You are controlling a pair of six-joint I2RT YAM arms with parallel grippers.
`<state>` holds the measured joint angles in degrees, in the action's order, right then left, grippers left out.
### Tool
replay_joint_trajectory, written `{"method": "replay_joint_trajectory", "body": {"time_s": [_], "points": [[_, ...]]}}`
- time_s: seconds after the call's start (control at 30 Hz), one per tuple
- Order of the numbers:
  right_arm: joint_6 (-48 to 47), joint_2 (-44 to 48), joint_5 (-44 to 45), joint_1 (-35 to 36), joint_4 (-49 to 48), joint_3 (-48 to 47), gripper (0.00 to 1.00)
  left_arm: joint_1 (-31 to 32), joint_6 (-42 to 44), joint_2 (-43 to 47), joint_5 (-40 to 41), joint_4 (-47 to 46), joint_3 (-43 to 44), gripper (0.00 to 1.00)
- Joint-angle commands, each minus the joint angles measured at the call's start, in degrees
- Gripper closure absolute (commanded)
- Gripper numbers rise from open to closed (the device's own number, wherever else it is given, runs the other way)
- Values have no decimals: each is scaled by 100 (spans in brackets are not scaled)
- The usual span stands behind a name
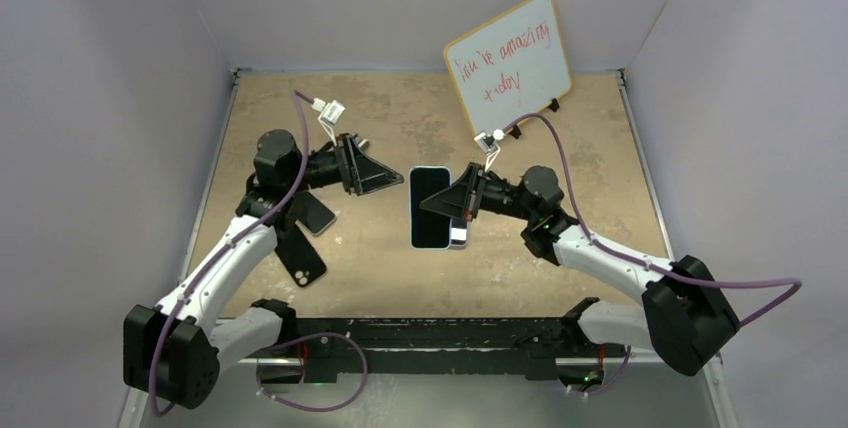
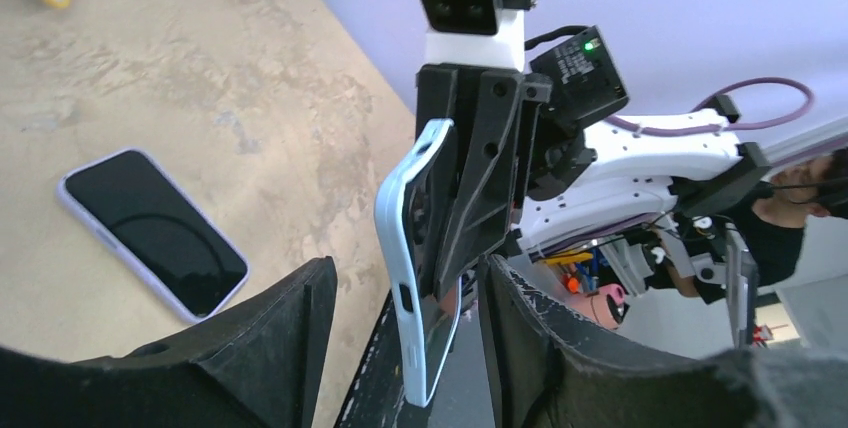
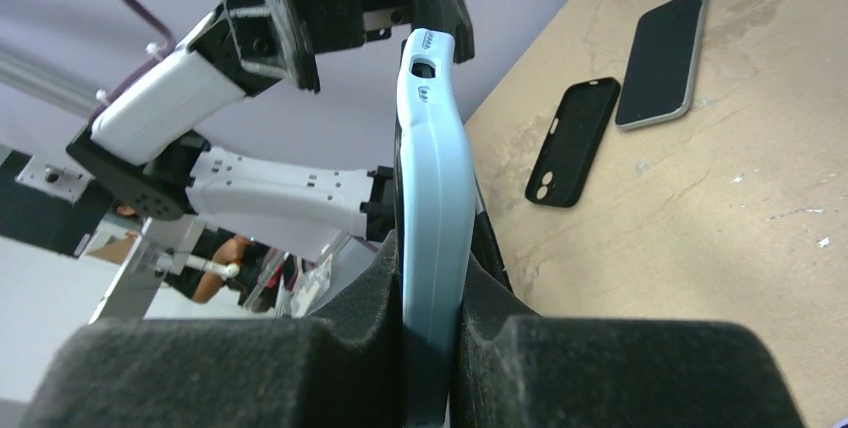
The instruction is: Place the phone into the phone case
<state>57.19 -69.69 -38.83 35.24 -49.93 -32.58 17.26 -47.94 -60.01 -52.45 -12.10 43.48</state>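
Nearby, black case (image 3: pixel 573 143) and phone (image 3: pixel 662 58) lie beyond the blue case (image 3: pixel 435 218).

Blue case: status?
Right gripper shut on blue case, held off table. Left gripper open beside it. Purple-rimmed phone flat on table, below the case. Nothing in the way.

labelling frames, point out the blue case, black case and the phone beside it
blue case (image 3: pixel 436 198), right wrist view, its side edge
black case (image 3: pixel 572 143), right wrist view, its middle
phone (image 3: pixel 662 58), right wrist view, screen middle
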Motion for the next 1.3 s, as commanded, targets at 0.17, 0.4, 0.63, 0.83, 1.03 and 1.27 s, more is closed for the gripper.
{"method": "replay_joint_trajectory", "body": {"time_s": [0.17, 0.4, 0.63, 0.83, 1.03, 1.27], "points": [[138, -25, -410, 61, -1017, -51, 89, -29, -1154, -385, -659, -2257, -283, 44], [278, -263, -367, 162, -1299, -208, 90, -12, -1372, -555, -635, -2723, -583, 46], [328, -505, -284, 335, -1405, -352, 90, 39, -1116, -664, -565, -2359, -445, 59], [282, -657, -222, 411, -1300, -455, 90, 74, -52, -597, -247, -1015, -119, 90], [-18, -669, 62, 426, -568, -610, 90, 290, 1631, -336, 1095, 1496, 640, 100], [-191, -910, 315, 430, -231, -731, 92, 322, 1944, -235, 1521, 1990, 780, 76]]}}
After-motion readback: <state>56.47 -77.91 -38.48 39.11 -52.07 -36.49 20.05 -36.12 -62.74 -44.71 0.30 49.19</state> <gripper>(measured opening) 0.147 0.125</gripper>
